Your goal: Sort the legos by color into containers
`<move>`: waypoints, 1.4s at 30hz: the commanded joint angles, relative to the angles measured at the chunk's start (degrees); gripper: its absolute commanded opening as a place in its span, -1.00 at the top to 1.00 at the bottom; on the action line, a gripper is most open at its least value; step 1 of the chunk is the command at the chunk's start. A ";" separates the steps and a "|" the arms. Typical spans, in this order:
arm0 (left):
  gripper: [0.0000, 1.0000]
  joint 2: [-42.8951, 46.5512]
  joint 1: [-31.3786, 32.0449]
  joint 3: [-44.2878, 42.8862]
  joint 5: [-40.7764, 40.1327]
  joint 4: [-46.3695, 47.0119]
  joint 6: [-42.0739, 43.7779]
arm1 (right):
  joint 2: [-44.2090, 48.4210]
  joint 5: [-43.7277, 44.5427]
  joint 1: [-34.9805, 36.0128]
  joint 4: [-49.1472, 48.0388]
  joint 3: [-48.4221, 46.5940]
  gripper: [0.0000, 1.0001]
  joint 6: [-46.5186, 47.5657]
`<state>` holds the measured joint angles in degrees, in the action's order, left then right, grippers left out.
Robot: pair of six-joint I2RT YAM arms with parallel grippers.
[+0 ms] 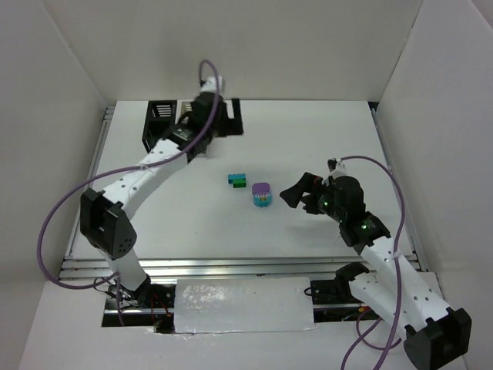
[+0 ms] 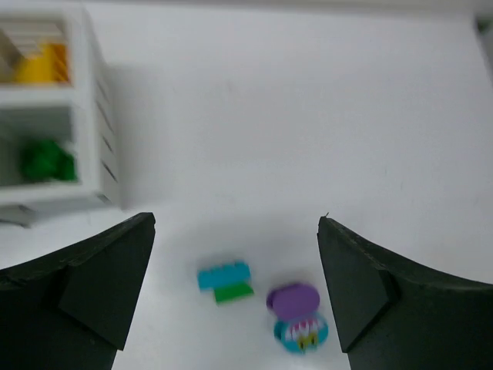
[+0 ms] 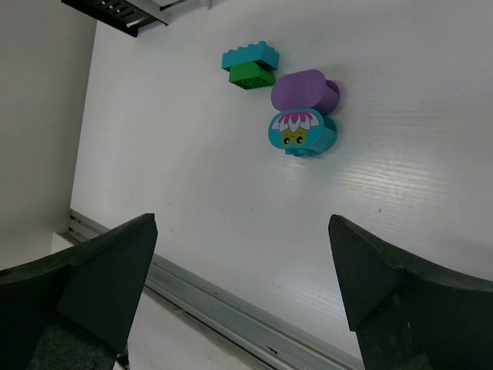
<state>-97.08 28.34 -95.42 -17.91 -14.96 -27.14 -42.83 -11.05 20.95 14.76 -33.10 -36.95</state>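
Legos are lying loose on the white surface (image 1: 323, 139), at the centre of the top view, in two small clusters. The nearer cluster (image 1: 262, 194) is showing a purple rounded piece (image 3: 304, 89) touching a teal printed piece (image 3: 300, 132) that is bearing a flower face. Just beyond it, toward the upper left, a teal brick (image 3: 250, 56) is touching a green brick (image 3: 252, 75). The two clusters are sitting near each other but apart.

The right tool (image 1: 302, 194) is hovering just right of the nearer cluster, at centre right of the top view. Its jaws are standing wide apart and are gripping nothing; in its wrist view, both clusters are appearing in the upper half of the frame.

The left tool (image 2: 235, 222) is hanging farther back, at the upper left of the top view, over the containers. Its jaws are spread fully and are holding nothing.

At the far edge, the black container (image 1: 148, 131) is sitting at the upper left. In the left wrist view, the white container (image 2: 96, 100) is occupying the upper left corner, with a yellow lego (image 2: 42, 65) and a green lego (image 2: 46, 160) lying in separate sections.
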 commanded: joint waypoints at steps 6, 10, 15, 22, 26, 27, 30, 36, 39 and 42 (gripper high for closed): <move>-0.99 -4.61 14.81 8.92 -0.11 -11.32 -3.18 | 2.22 6.47 -0.03 3.51 -2.14 -0.99 0.39; -0.99 -6.89 16.48 10.69 2.62 -10.35 -9.05 | 4.76 7.88 -0.21 4.83 -2.67 -0.99 0.04; -0.96 -8.56 17.63 14.29 3.41 -5.44 -16.36 | 6.26 8.33 -0.12 5.80 -3.20 -0.99 0.39; -0.84 -16.91 20.62 8.24 -2.48 -7.10 -23.57 | 6.00 6.48 -0.12 5.36 -3.29 -0.99 0.91; -0.79 -21.04 21.14 3.84 -4.06 -11.39 -25.16 | 7.14 5.17 -0.12 4.31 -1.71 -1.00 1.18; -0.79 -22.09 21.58 2.88 -5.37 -11.93 -25.42 | 7.32 4.99 -0.12 4.13 -1.44 -0.99 1.26; -0.78 -24.20 21.85 1.56 -6.69 -13.94 -26.47 | 7.23 4.55 -0.12 4.04 -1.09 -0.99 1.62; -0.74 -27.72 21.85 -0.73 -7.49 -15.10 -27.53 | 7.06 3.84 -0.12 3.78 -1.35 -0.99 3.02; -0.71 -28.87 21.94 -1.09 -7.05 -15.01 -27.01 | 6.97 3.14 -0.12 3.43 -1.35 -0.99 3.20; -0.60 -29.05 22.02 -0.13 -6.52 -14.66 -26.57 | 6.97 3.05 -0.12 3.08 -1.18 -1.00 3.11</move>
<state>-124.68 49.98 -94.87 -24.18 -28.91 -52.93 -36.14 -7.31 20.95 20.14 -33.85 -34.83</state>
